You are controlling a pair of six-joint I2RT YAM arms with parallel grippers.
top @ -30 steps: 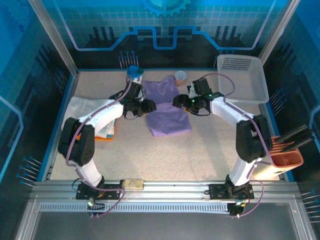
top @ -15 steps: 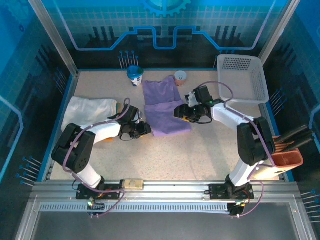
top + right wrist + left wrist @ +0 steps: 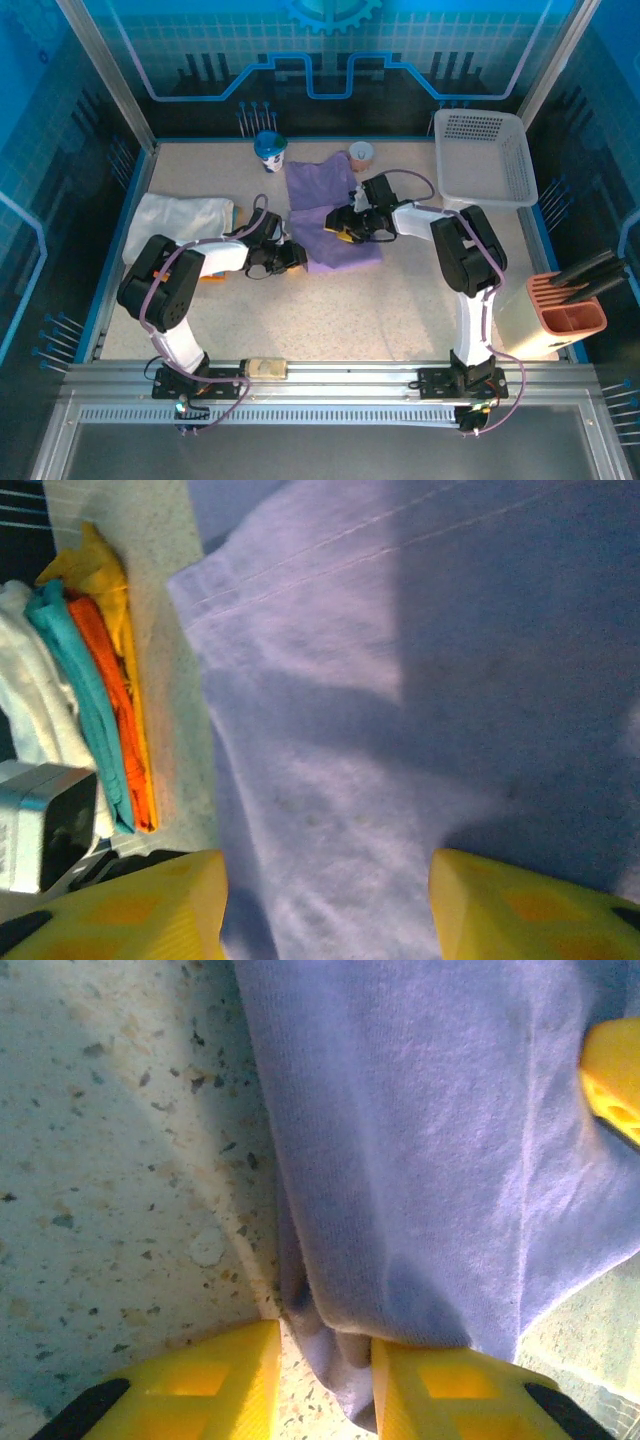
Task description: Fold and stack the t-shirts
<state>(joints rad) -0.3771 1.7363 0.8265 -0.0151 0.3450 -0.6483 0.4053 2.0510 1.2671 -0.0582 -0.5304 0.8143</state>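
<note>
Lavender t-shirt [image 3: 345, 250]: laid flat at mid-table [image 3: 390, 300], upper part doubled over.
Left gripper [image 3: 325, 1345]: part open around a bunched fold at the shirt's near-left edge.
Right gripper [image 3: 328, 875]: jaws part shut over the shirt's middle.
White t-shirt [image 3: 180, 213]: folded, placed at the table's left.
Orange t-shirt [image 3: 100, 680]: seen as a folded edge in the pile beside the lavender one.

Top view bright, blue cast at edges; wrist views soft, hard shadows across lavender t-shirt [image 3: 330, 810].
</note>
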